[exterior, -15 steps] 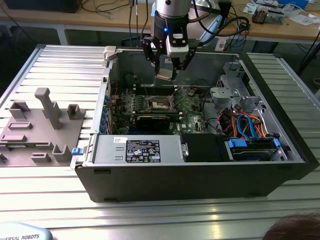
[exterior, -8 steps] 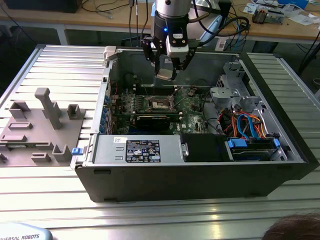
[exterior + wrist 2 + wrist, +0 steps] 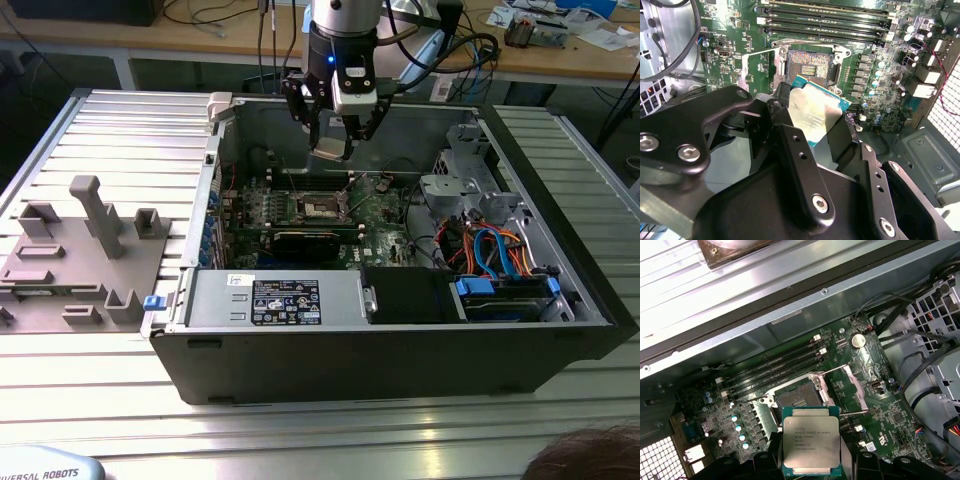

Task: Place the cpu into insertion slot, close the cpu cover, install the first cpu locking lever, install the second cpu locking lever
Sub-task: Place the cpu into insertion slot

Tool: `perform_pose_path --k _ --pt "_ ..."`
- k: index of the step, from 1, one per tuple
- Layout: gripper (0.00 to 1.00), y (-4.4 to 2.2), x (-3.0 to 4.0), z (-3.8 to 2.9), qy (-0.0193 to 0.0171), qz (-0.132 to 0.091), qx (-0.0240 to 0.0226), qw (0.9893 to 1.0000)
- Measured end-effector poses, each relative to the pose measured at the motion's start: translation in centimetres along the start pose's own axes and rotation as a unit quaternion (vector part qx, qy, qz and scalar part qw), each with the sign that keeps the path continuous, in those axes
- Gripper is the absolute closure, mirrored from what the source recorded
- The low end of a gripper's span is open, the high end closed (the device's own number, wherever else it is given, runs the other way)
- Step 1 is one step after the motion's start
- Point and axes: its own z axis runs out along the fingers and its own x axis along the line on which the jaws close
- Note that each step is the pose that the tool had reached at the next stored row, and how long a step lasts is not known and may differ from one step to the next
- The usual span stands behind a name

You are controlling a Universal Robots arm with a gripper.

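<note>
The gripper (image 3: 334, 140) has its jaws closed on two opposite edges of the cpu (image 3: 811, 440), with the chip's metal top facing up. It hangs above the motherboard (image 3: 890, 415), apart from it and not yet seated. Beyond it, the insertion slot (image 3: 800, 397) lies open, and the cpu cover (image 3: 854, 392) is swung up beside it. Farther on run the memory slots (image 3: 775, 372).

To do this well, I judge the chip must stay level, with its edges square to the slot's rim and its orientation matched. It should descend straight, without sliding across the contacts. The nearby cover leaves little side room, so any drift toward it risks a snag. The chip should be let go only once it rests flat.
</note>
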Motion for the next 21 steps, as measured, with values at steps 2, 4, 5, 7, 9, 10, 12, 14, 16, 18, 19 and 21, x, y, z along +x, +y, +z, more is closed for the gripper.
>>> perform_pose_path --k 2,4,5,7,9,10,12,14,16,18,19,21 --pt "0.46 0.00 0.00 0.00 -0.0001 0.000 0.0000 1.0000" --pt "0.46 0.00 0.00 0.00 -0.0001 0.001 0.0001 1.0000" --pt "0.46 0.00 0.00 0.00 -0.0001 0.001 0.0001 1.0000" --pt "0.46 0.00 0.00 0.00 -0.0002 0.001 0.0001 1.0000" --pt "0.46 0.00 0.00 0.00 -0.0002 0.002 0.0002 1.0000" --pt "0.46 0.00 0.00 0.00 -0.0003 0.003 0.0003 1.0000" --pt "0.46 0.00 0.00 0.00 -0.0005 0.004 0.0006 1.0000" --pt "0.46 0.00 0.00 0.00 -0.0006 0.005 0.0006 1.0000" --pt "0.46 0.00 0.00 0.00 -0.0006 0.005 0.0007 1.0000" --pt "0.46 0.00 0.00 0.00 -0.0007 0.005 0.0008 1.0000" --pt "0.46 0.00 0.00 0.00 -0.0007 0.006 0.0008 1.0000" --pt "0.46 0.00 0.00 0.00 -0.0007 0.006 0.0009 1.0000"
